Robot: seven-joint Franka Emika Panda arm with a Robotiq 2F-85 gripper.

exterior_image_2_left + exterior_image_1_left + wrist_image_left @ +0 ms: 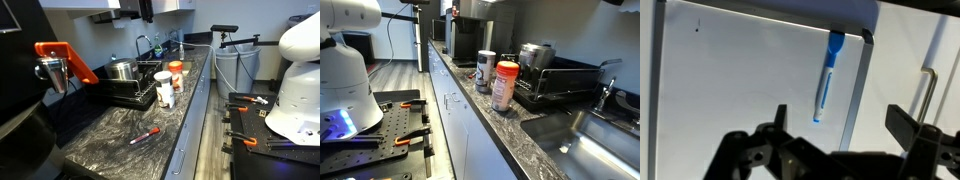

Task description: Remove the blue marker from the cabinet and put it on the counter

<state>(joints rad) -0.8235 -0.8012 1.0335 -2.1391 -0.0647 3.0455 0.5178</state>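
In an exterior view we log the counter, dark speckled stone, with a dish rack on it. A red-lidded canister stands just beside the rack toward the front edge, and a sink lies nearer the camera than the rack. We find no blue marker around the rack and no claw. Only the robot's white base and the black perforated bench show, well apart from the rack across the floor. In an exterior view from the far end the rack shows too. On bare stone nearer the camera than the rack a small red pen lies flat, and a bit of it shows in the other exterior view. It is red, not blue, so we do not count it as the task's thing. The claw is out of sight here as well. The wrist view shows neither rack nor counter. Only here do we see the blue marker, flat against a framed whiteboard on the cabinet, blue cap toward the top of the picture, close to the board's edge, with a metal handle beyond. The claw is spread wide with nothing between its fingers, near the marker but not touching it. We judge the task barely begun: the approach looks lined up, while grasp, lift-off, carry and set-down on the counter all remain.
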